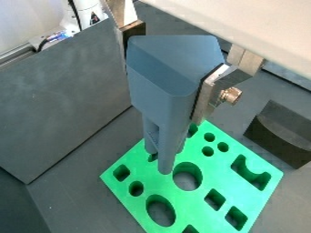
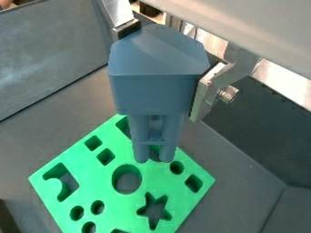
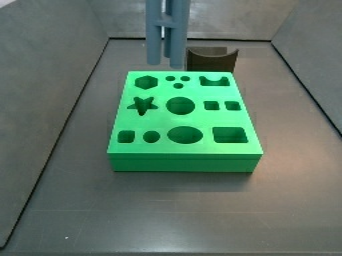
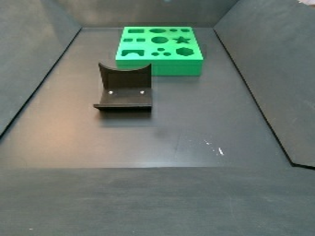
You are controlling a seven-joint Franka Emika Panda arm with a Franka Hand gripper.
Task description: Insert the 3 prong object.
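One slim blue-grey 3 prong object (image 1: 165,91) hangs upright from the gripper (image 2: 183,86), its lower end just above the green block (image 3: 183,125); whether it touches the block cannot be told. In both wrist views a silver finger (image 1: 216,86) presses flat against the side of the piece, so the fingers are clenched on it; the opposite finger is visible at the piece's upper left side. In a side view the piece (image 3: 166,35) stands over the far edge of the block, near the row of small round holes. The green block lies flat on the dark tabletop (image 4: 185,138), close to its far edge, with star, oval, round and square holes facing up. A dark brown notched block (image 4: 123,89) rests on the tabletop beside the green block, apart from it
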